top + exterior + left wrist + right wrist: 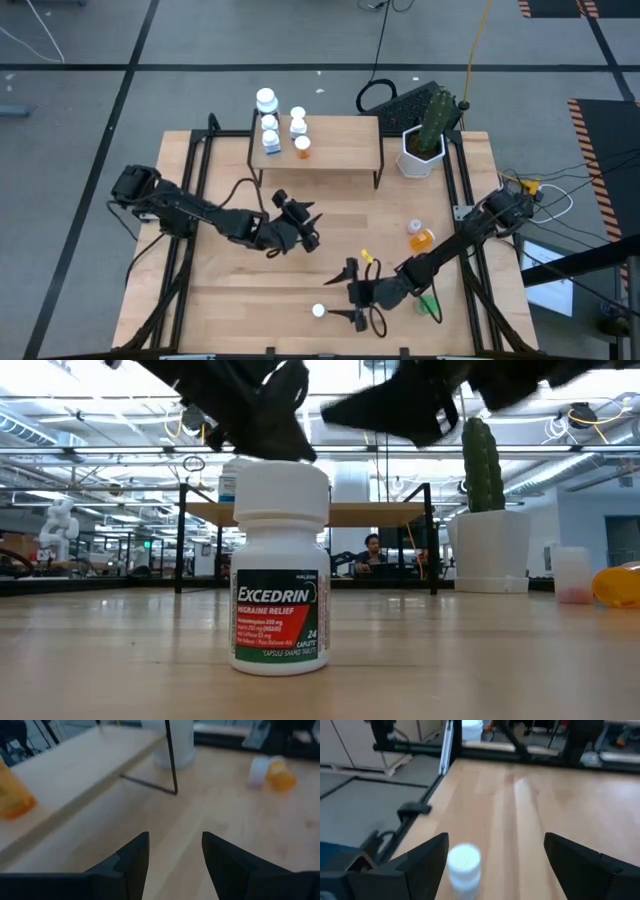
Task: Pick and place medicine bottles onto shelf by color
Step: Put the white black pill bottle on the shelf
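Right tool (352,290) is held wide open and empty, just above a white bottle (318,311) standing on the tabletop (230,290). Next, it must be lowered around the bottle and closed.

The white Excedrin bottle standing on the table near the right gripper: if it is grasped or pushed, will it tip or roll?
The white plastic Excedrin bottle with a white cap stands upright on a flat base, so it is probably stable. Being taller than wide, a push near the cap might tip it; once on its side, the round body would likely roll. It looks rigid and light.
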`<action>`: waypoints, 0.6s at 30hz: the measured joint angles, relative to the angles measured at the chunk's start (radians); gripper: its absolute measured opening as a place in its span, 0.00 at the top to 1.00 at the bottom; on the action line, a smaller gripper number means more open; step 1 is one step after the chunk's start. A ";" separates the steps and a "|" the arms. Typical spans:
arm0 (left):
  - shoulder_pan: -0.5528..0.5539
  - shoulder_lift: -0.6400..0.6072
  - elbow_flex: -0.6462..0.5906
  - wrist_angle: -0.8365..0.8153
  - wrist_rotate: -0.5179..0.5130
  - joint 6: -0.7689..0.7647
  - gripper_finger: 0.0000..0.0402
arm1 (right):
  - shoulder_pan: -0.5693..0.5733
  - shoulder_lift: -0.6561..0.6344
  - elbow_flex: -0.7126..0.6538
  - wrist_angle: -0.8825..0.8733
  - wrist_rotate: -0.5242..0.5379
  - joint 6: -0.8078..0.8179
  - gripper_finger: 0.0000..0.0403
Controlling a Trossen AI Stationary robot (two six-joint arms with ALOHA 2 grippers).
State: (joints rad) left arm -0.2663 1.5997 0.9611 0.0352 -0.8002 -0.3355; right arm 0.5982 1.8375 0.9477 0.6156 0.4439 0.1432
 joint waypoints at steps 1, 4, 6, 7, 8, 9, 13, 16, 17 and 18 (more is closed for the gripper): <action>0.004 0.000 0.000 0.029 0.000 0.018 0.54 | 0.006 0.011 -0.001 -0.001 0.001 0.012 0.19; 0.012 0.000 0.000 0.084 0.017 0.078 0.54 | 0.014 0.065 0.012 0.024 -0.002 0.053 0.19; 0.016 0.000 0.000 0.098 0.037 0.111 0.54 | 0.018 0.107 0.037 0.028 -0.002 0.068 0.19; 0.018 0.000 0.000 0.102 0.046 0.123 0.54 | 0.019 0.130 0.052 0.032 -0.002 0.072 0.19; 0.020 0.000 0.000 0.105 0.048 0.138 0.54 | 0.019 0.151 0.065 0.032 -0.002 0.073 0.19; 0.020 0.000 0.000 0.113 0.048 0.155 0.54 | 0.019 0.171 0.078 0.035 -0.002 0.072 0.19; 0.020 0.000 0.000 0.173 0.049 0.251 0.54 | 0.017 0.228 0.121 0.059 -0.003 0.061 0.19; 0.020 0.000 0.000 0.195 0.049 0.296 0.54 | 0.019 0.239 0.127 0.060 -0.012 0.063 0.21; 0.020 0.000 0.000 0.199 0.049 0.305 0.54 | 0.019 0.239 0.127 0.059 -0.020 0.063 0.22; 0.020 0.000 0.000 0.200 0.049 0.311 0.54 | 0.019 0.239 0.127 0.061 -0.028 0.063 0.24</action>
State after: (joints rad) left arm -0.2462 1.6001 0.9611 0.2355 -0.7517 -0.0247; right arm 0.6176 2.0768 1.0748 0.6763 0.4156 0.2061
